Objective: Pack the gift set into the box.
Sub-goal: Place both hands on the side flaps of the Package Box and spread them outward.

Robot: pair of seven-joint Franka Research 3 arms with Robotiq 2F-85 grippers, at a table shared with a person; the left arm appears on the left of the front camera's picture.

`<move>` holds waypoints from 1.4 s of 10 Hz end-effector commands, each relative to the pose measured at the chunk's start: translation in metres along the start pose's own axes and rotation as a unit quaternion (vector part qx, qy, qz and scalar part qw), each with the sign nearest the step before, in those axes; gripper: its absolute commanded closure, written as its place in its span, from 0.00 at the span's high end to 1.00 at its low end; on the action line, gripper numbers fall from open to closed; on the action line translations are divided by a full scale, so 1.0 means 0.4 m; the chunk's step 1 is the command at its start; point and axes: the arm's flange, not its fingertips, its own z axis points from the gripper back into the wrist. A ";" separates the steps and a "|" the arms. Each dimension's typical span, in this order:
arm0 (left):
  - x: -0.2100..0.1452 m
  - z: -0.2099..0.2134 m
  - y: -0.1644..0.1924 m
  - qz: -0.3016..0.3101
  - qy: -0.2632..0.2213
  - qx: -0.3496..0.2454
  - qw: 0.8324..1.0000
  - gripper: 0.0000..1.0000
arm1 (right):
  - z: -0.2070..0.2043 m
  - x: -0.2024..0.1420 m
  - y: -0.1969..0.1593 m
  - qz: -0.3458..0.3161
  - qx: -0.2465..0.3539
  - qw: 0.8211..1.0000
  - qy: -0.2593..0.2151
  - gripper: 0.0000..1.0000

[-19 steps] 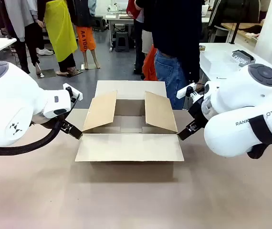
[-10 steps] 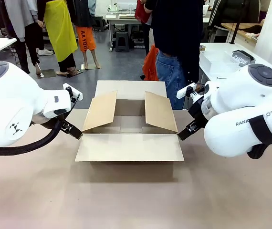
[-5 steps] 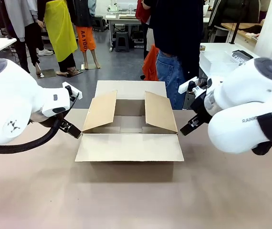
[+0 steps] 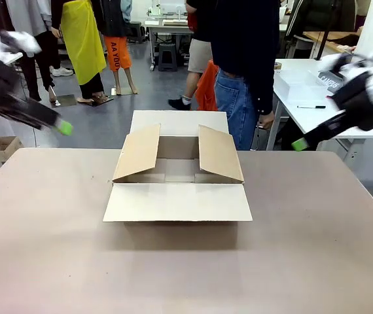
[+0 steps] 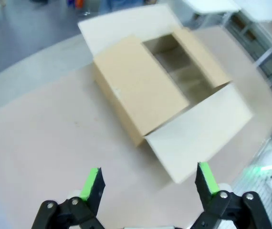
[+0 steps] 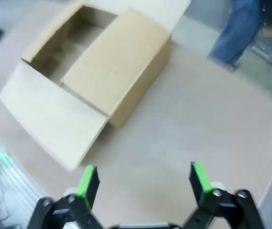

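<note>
Large plain brown corrugated cardboard carton (image 4: 177, 203) at centre of beige surface (image 4: 173, 275), front and back flaps spread, side flaps folded inward. Left jaws wide apart, gripping nothing, aloft at 10 o'clock of carton; right jaws likewise, at 2 o'clock. Person (image 4: 239, 59) at 12 o'clock.

White lettering stands on a dark case (image 4: 331, 80) lying on the white side table (image 4: 302, 93) at the right of the front view, but it is too small and blurred to read. Apart from the letters on the orange shorts in the background, no other writing, label or number can be read.
</note>
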 end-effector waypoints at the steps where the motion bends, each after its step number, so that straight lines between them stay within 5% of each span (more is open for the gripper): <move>1: -0.233 0.118 0.204 0.179 -0.091 -0.144 0.969 1.00 | 0.147 -0.132 -0.174 -0.232 0.136 0.961 -0.063 1.00; 4: -0.439 0.104 0.539 0.345 -0.158 -0.288 0.879 1.00 | 0.197 -0.361 -0.464 -0.437 0.299 0.823 -0.206 1.00; 5: -0.506 0.031 0.629 0.415 -0.175 -0.333 0.829 1.00 | 0.133 -0.446 -0.563 -0.477 0.308 0.787 -0.242 1.00; 6: -0.557 -0.022 0.677 0.431 -0.199 -0.360 0.803 1.00 | 0.074 -0.495 -0.607 -0.515 0.296 0.767 -0.242 1.00; 7: -0.496 0.157 0.534 0.309 -0.151 -0.250 0.905 1.00 | 0.223 -0.457 -0.459 -0.338 0.230 0.903 -0.131 1.00; 9: -0.496 0.157 0.534 0.309 -0.151 -0.250 0.905 1.00 | 0.223 -0.457 -0.459 -0.338 0.230 0.903 -0.131 1.00; 10: -0.563 0.083 0.591 0.353 -0.157 -0.276 0.880 1.00 | 0.163 -0.523 -0.526 -0.394 0.241 0.876 -0.136 1.00; 11: -0.471 0.088 0.497 0.311 -0.122 -0.192 0.923 1.00 | 0.164 -0.435 -0.446 -0.324 0.212 0.918 -0.088 1.00; 14: -0.133 0.045 0.209 0.135 -0.034 -0.105 0.985 1.00 | 0.081 -0.112 -0.096 -0.119 0.132 0.984 -0.029 1.00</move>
